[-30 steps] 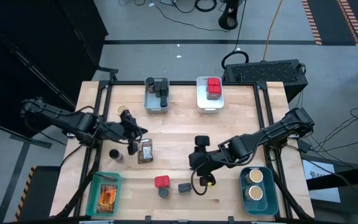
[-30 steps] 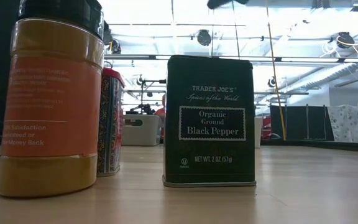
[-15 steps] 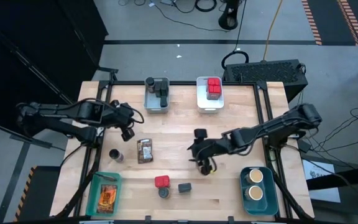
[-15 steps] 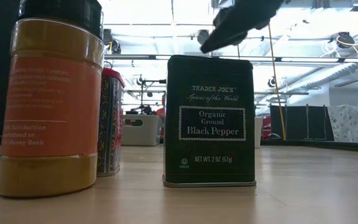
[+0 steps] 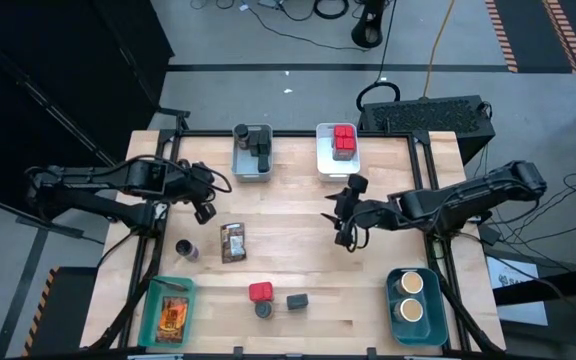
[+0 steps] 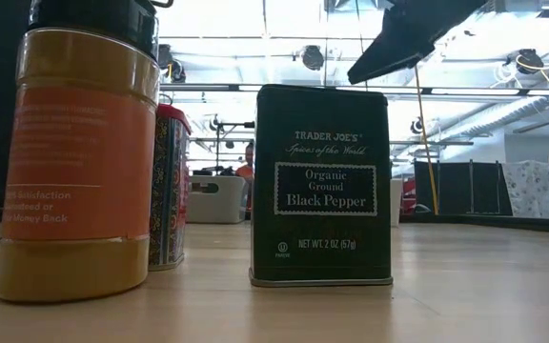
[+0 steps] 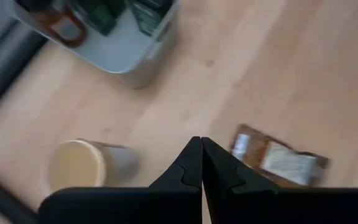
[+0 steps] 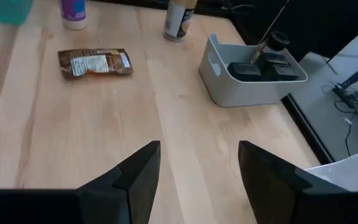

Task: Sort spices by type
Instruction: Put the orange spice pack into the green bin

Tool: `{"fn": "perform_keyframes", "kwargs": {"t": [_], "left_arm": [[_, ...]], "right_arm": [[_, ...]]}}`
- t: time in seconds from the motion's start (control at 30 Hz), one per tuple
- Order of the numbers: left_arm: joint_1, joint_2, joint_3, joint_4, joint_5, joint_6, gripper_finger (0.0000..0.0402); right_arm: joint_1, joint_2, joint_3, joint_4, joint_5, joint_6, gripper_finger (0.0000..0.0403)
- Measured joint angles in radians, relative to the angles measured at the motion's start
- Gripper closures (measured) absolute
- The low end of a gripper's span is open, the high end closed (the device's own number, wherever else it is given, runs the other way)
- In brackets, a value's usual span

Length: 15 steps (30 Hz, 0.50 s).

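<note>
Left gripper [image 5: 205, 212]: jaws shut tight, nothing held; hovers over table's left rear, near grey bin [image 5: 251, 164].
Right gripper [image 5: 345, 226]: jaws part open, empty; above mid-table, just in front of white bin [image 5: 337, 164].
Packet [image 5: 233, 242]: flat on table [image 5: 288, 250], between the two grippers, nearer left one, a bit toward front of it; long axis runs front-to-back. In right wrist view it lies well ahead of jaws, apart from them.
Tan-topped jar [image 7: 84, 171]: upright, just beside left jaws' tips in left wrist view, not touching.
Dark jar [image 5: 186, 249]: upright, left of packet, near.
Red tin [image 5: 260, 292]: front centre; dark round jar [image 5: 264, 309] touching its front side; dark tin [image 5: 297, 301] just right of them.
Pepper tin [image 6: 323, 186]: upright in low view, label facing cam.
Teal bin [image 5: 170, 313]: front left, holds a packet.
Blue bin [image 5: 411, 308]: front right, two tan-topped jars inside.
White bin: red tins inside.
Grey bin: dark jars inside.
</note>
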Motion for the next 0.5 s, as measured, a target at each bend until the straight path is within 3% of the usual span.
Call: {"fn": "perform_keyframes", "kwargs": {"t": [0.2,0.37,0.5], "left_arm": [[-0.058,0.000,-0.019,0.106,0.159,-0.031,0.0398],[-0.178,0.022,-0.034,0.136,0.177,-0.118,0.0398],[-0.248,0.080,-0.035,0.171,0.117,-0.208,0.0398]], "right_arm": [[0.001,0.006,0.000,0.014,-0.020,0.039,0.0204],[0.000,0.010,0.000,0.015,-0.030,0.002,0.0204],[-0.001,0.011,0.000,0.020,-0.027,-0.047,0.0204]]}}
